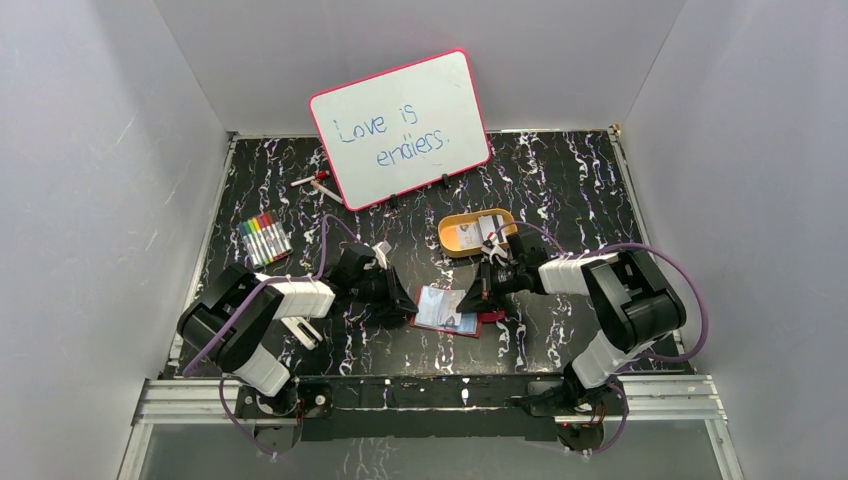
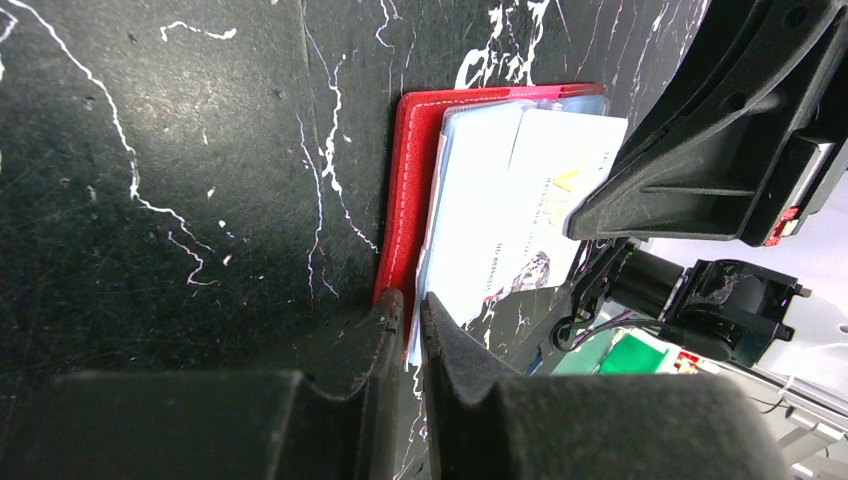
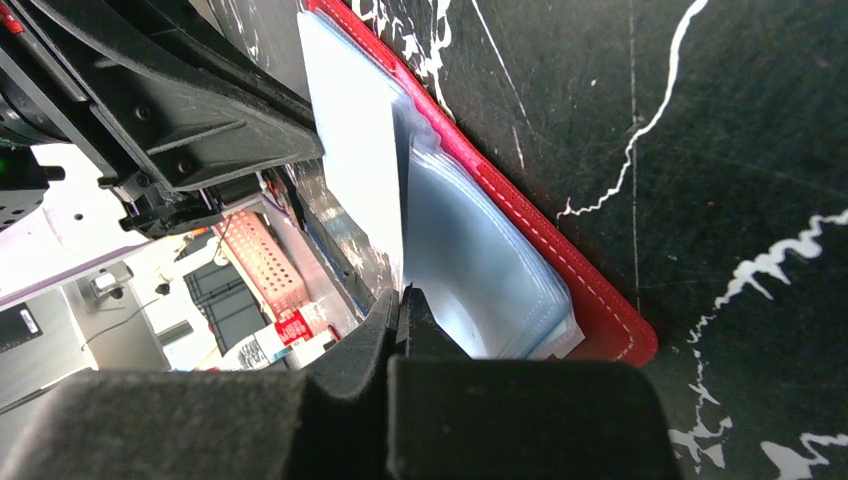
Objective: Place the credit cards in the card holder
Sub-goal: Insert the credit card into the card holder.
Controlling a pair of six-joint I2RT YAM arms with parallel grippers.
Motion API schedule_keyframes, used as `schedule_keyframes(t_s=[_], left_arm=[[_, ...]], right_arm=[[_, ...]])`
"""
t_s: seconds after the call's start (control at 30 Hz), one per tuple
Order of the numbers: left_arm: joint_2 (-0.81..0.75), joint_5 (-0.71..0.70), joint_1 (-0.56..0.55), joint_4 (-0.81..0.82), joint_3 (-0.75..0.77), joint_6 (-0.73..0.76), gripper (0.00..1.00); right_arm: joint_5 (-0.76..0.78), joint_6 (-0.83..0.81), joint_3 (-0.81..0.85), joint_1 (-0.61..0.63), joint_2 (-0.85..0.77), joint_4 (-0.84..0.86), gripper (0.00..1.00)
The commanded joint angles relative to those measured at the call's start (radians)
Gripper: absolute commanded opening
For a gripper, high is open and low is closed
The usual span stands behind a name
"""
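Note:
The card holder (image 1: pixel 447 310) lies open on the black marbled table between both grippers, its dark-red cover (image 2: pixel 412 170) down and its pale blue pockets (image 3: pixel 480 270) up. A whitish credit card (image 2: pixel 545 200) with small print lies across the pockets. My right gripper (image 3: pixel 402 292) is shut on that card's (image 3: pixel 355 160) near edge. My left gripper (image 2: pixel 410 300) is pinched on the holder's left edge, with a thin strip of cover and pocket between its tips. More credit cards (image 1: pixel 490 228) lie in the yellow tray.
The yellow-orange oval tray (image 1: pixel 450 240) sits just behind the right gripper (image 1: pixel 478 292). A pink-framed whiteboard (image 1: pixel 400 128) leans at the back. Several coloured markers (image 1: pixel 265 238) lie at the left and a loose pen (image 1: pixel 318 182) near the board. Grey walls close in three sides.

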Motion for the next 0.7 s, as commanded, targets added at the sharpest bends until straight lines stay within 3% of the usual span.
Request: schedule_keyframes(t_s=[0.0, 0.67], left_arm=[[0.004, -0.01, -0.01, -0.013, -0.003, 0.01, 0.11], [0.0, -0.033, -0.014, -0.034, 0.001, 0.008, 0.07]], right_arm=[[0.002, 0.012, -0.012, -0.001, 0.014, 0.057, 0.0], [0.028, -0.07, -0.043, -0.012, -0.011, -0.042, 0.0]])
